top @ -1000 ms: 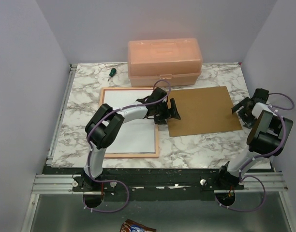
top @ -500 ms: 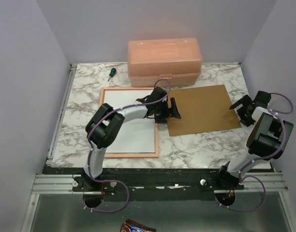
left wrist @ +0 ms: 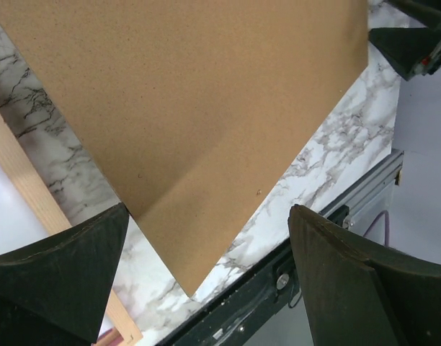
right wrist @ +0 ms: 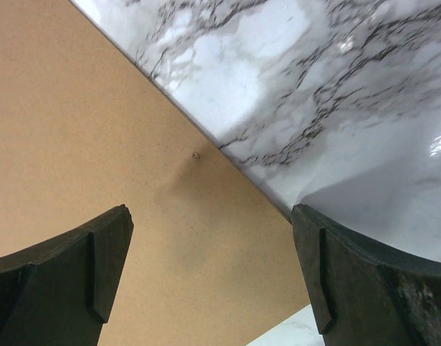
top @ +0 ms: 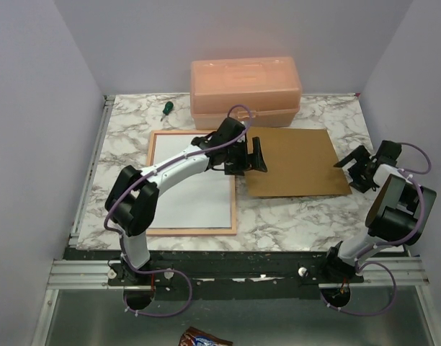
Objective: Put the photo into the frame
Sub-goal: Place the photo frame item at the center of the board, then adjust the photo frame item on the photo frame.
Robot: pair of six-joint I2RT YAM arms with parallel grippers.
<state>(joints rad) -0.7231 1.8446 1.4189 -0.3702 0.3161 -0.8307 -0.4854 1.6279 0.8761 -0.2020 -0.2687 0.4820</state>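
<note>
Jaws released, the left gripper (left wrist: 206, 216) and right gripper (right wrist: 210, 209) should pinch the backing board's (top: 300, 162) opposite edges evenly, then lower it onto the frame (top: 192, 231), photo (top: 195, 194) apparently inside, left of the tabletop's (top: 127, 144) centre.

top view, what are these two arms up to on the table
Both arms are at the brown board, and neither is gripping anything. The left gripper hangs open over the board's left edge, beside the frame. The right gripper is open at the board's right edge. The frame lies flat, wood side up, with a white sheet inside it; only plain white shows. The board is not yet on the frame.
</note>
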